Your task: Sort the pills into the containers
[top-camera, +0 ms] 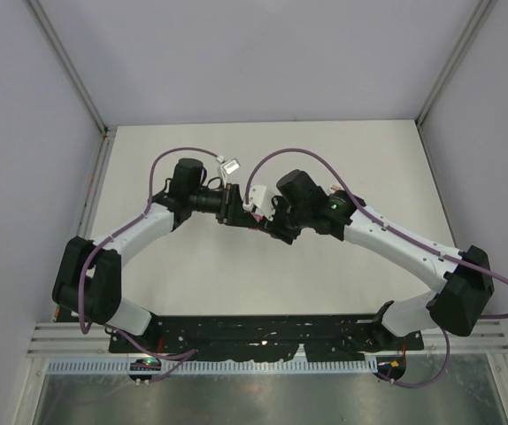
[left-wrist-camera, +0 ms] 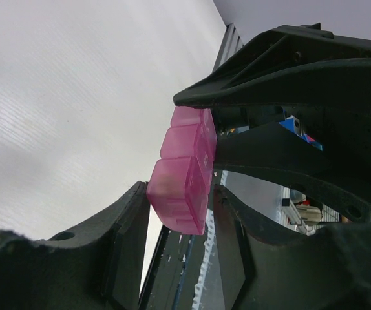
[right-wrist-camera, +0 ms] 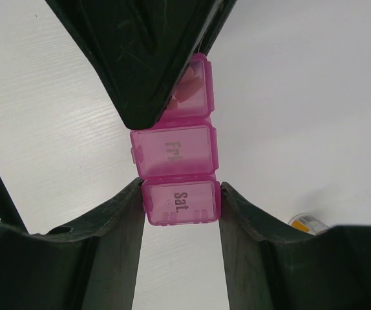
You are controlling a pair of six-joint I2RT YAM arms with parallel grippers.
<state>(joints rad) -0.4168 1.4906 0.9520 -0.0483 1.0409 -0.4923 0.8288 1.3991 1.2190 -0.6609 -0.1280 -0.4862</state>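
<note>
Though partly hidden, seen clamped at one end: right gripper [right-wrist-camera: 180,194] closed on the "Sat." cell, left gripper [left-wrist-camera: 179,213] opening around the opposite end of the pink pill box [right-wrist-camera: 172,152]. Held over the white table [right-wrist-camera: 315,97], long axis running gripper to gripper, lids toward the right wrist camera. Third cell's label covered; barely discernible from above.
</note>
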